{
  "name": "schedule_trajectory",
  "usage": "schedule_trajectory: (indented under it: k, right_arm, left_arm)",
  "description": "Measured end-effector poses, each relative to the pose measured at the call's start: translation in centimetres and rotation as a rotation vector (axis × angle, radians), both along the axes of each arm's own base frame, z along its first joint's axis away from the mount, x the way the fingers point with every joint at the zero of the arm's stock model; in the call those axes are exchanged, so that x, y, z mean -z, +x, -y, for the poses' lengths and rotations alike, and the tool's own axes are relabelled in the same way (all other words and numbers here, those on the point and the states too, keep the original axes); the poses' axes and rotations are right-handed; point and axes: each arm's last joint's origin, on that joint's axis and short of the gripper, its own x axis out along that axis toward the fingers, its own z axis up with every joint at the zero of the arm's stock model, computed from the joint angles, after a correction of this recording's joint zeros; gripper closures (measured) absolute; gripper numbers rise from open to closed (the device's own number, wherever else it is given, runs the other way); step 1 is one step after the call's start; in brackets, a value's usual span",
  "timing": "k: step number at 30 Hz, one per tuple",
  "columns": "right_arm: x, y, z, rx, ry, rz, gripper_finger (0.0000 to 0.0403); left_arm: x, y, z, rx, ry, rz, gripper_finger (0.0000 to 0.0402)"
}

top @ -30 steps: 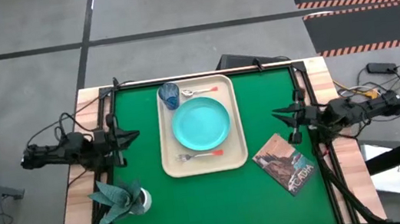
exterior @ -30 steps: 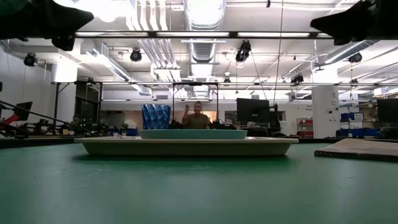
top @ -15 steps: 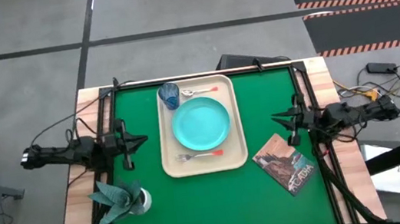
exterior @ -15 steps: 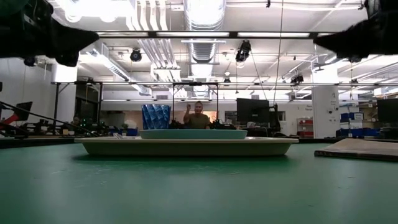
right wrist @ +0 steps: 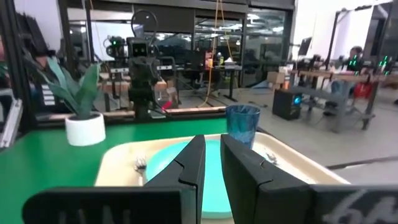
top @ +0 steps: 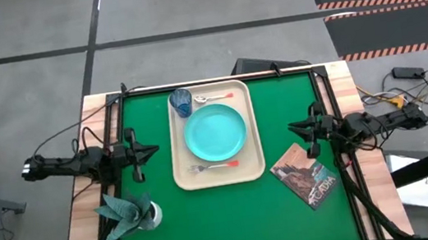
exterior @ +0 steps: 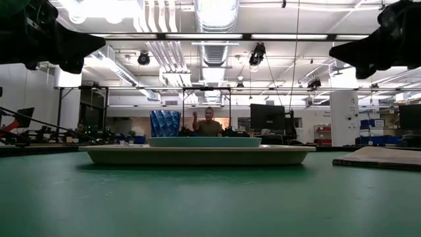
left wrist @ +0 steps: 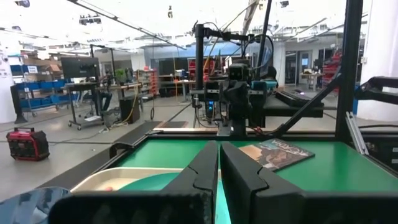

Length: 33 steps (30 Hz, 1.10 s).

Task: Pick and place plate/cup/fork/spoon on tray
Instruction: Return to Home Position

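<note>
Both claws closed, empty; fork and spoon lie crosswise on tray

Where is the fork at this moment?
In the high view the fork lies on the tray, along its near edge just below the plate, at the opposite end from the cup and spoon.

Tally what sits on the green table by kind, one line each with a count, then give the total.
Tray: 1
Plate: 1
Cup: 1
Fork: 1
Spoon: 1
Book: 1
Potted plant: 1
Total: 7
</note>
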Motion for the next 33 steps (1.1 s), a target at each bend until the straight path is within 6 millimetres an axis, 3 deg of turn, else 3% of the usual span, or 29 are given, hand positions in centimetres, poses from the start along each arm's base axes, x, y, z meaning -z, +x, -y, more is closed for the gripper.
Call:
schedule_trajectory:
  k: [33]
  right_arm:
    - [0.19, 0.15, -0.03, -0.002, 0.019, -0.017, 0.036]
  left_arm:
    - [0.19, 0.09, 0.01, -0.002, 0.002, -0.014, 0.0398]
